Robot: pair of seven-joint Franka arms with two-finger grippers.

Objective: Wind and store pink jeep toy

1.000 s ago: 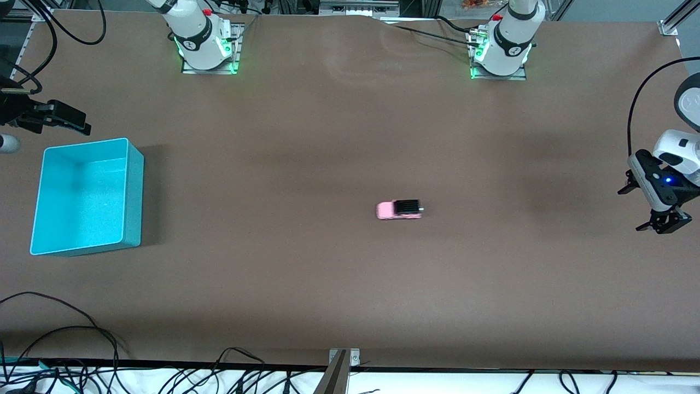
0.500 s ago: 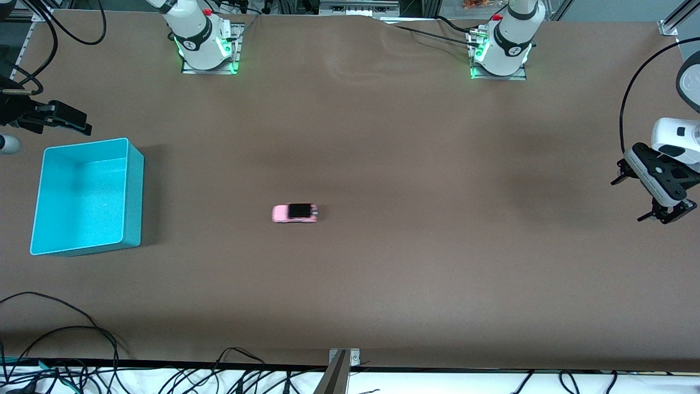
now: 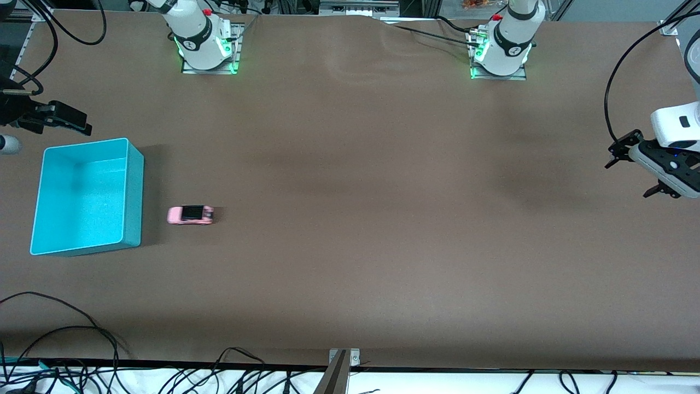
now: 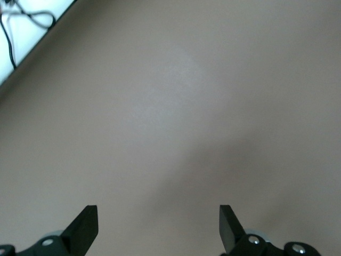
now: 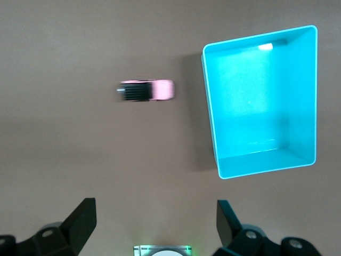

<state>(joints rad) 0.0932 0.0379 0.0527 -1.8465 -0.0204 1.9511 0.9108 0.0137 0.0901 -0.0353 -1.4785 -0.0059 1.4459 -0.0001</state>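
One pink jeep toy (image 3: pixel 190 215) — light pink body, black roof, upright.

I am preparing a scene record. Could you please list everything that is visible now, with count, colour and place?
pink jeep toy: one, light pink with black roof, on the table beside the turquoise bin, apart from it, on the side toward the left arm's end.
turquoise bin: one, turquoise, nothing in it, at the right arm's end of the table.
table: one, brown.
left gripper: one, black, open, in the air over the left arm's end of the table.
right gripper: one, black, open, above the jeep and the bin.
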